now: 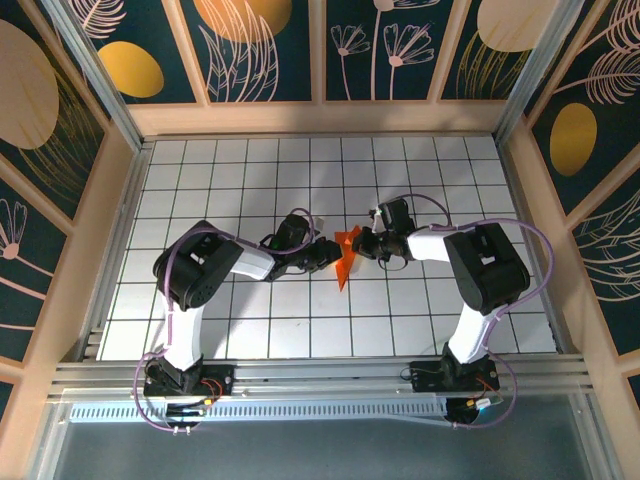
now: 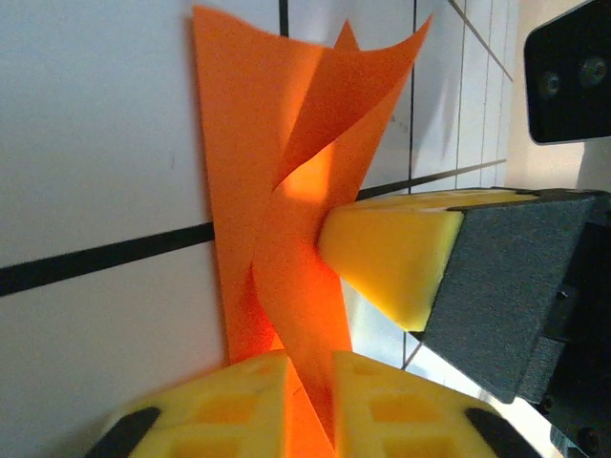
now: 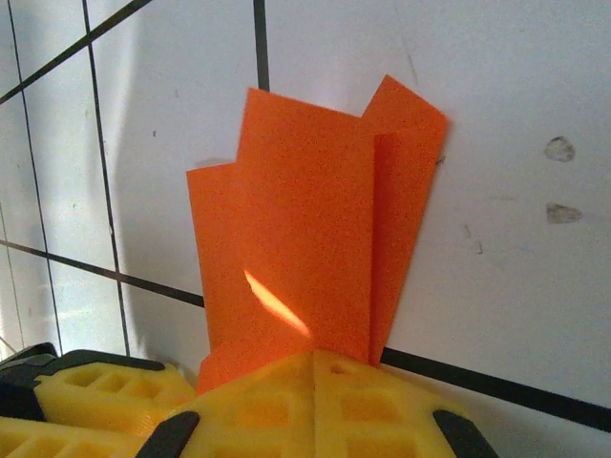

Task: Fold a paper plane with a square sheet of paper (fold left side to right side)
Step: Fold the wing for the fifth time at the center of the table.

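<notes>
One folded bright orange paper sheet (image 1: 346, 257) is showing, over one white table with a black grid (image 1: 250, 170). Two black-and-white robot arms are reaching in: the left arm (image 1: 200, 270) and the right arm (image 1: 487, 262). Two grippers, the left gripper (image 1: 328, 252) and the right gripper (image 1: 362, 245), are each showing two yellow blocky fingers (image 3: 258, 410).

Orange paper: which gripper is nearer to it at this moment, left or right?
Neither: both touch it. The left gripper meets the orange paper from its left, paper between its fingers; the right gripper is shut on its right side.
</notes>
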Robot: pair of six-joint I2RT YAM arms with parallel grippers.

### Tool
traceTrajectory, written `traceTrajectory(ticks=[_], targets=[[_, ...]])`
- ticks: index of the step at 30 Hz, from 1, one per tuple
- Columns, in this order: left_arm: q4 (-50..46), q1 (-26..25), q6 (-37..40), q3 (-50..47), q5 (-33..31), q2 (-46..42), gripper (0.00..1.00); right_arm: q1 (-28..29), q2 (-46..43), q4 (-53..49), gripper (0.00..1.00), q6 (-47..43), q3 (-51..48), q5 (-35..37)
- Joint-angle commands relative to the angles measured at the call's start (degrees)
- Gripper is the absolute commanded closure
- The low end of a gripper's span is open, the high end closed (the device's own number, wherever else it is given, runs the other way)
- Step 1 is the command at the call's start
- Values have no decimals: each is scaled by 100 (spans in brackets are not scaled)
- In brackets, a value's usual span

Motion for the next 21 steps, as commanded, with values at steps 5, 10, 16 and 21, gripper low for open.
traceTrajectory(ticks=[5, 10, 16, 21], targets=[[-1180, 99, 522, -71, -869, -990, 70, -88, 156, -253, 100, -127, -264, 229], [-1996, 68, 837, -40, -747, -1573, 84, -94, 181, -222, 100, -125, -256, 205], [-2010, -267, 712, -29, -165, -1787, 95, -85, 200, -242, 100, -125, -253, 203], [-2015, -585, 685, 325, 5, -1397, 96, -74, 196, -271, 100, -125, -225, 199]])
